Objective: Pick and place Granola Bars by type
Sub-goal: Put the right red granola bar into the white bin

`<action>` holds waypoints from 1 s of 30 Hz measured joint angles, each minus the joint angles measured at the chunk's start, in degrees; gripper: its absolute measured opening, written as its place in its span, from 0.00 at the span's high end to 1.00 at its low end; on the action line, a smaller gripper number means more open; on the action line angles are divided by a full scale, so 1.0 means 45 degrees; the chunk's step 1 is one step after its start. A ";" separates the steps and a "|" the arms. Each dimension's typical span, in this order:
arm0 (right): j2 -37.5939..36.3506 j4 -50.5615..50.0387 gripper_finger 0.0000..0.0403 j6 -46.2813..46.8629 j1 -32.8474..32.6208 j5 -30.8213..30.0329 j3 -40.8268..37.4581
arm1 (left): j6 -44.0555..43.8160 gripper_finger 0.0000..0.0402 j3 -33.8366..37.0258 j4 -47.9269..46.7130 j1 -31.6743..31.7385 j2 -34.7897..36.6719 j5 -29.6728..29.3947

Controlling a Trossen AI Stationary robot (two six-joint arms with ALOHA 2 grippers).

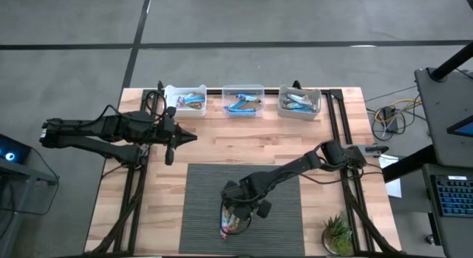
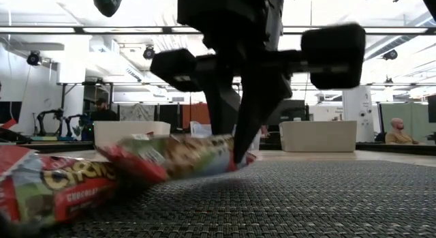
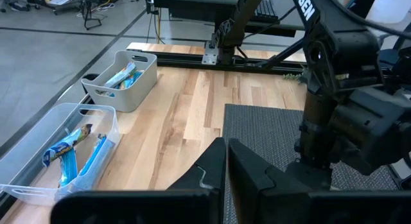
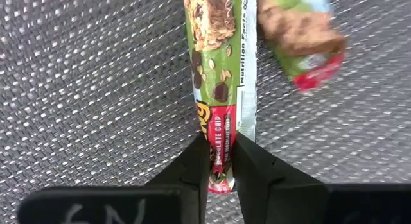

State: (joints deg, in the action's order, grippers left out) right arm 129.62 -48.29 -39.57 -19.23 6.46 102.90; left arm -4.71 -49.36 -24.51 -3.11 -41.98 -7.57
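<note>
The right claw (image 4: 221, 161) is down on the dark woven mat (image 1: 199, 199) at the near side of the worktop (image 1: 222, 143), and its two fingers are closed almost together on the red end of a granola bar (image 4: 221, 70). To do this step well, I think the claw should pinch firmly on the flat sealed end and then lift straight up, slowly, because the wrapper is slippery foil and the hold is only on the tip. A second bar (image 4: 298, 41) lies just beside the held one, maybe touching it, so a straight lift should avoid dragging it along.

The held bar is slim, with a green and red wrapper showing a picture of oats and chocolate pieces and the words "chocolate chip". The bar next to it has the same green and red colours.

At the far edge of the worktop stand three small bins (image 1: 243, 100) in a row, each one already holding blue-wrapped bars. Which bin is for the green and red type I cannot tell.

The left claw (image 1: 181, 137) waits above the worktop's left part, closed and holding nothing
</note>
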 joint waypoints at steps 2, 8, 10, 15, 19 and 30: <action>0.0000 -0.0199 0.88 0.0174 0.0002 -0.0061 0.0262 | 0.0000 1.00 0.0000 0.0000 0.0000 0.0000 0.0000; -0.0005 -0.1223 0.88 0.1089 0.0153 -0.0103 0.1304 | 0.0000 1.00 0.0000 -0.0001 0.0000 0.0000 0.0000; -0.0010 -0.1661 0.88 0.1345 0.0237 -0.0103 0.1690 | 0.0029 1.00 0.0000 -0.0005 0.0000 0.0000 0.0000; -0.0029 -0.2817 0.88 0.2493 0.0576 -0.0100 0.2531 | 0.0087 1.00 0.0000 -0.0001 0.0000 0.0000 0.0000; -0.0049 -0.3728 0.88 0.3441 0.0987 -0.0113 0.3092 | 0.0154 1.00 0.0000 -0.0005 0.0000 0.0016 0.0000; -0.0058 -0.4225 0.88 0.5856 0.2892 -0.0114 0.3892 | 0.0327 1.00 -0.0010 -0.0565 -0.0010 0.1095 -0.0005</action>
State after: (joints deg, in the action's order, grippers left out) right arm 129.36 -67.31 -13.22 -6.22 5.95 120.42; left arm -3.24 -49.41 -27.06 -3.16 -37.05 -7.60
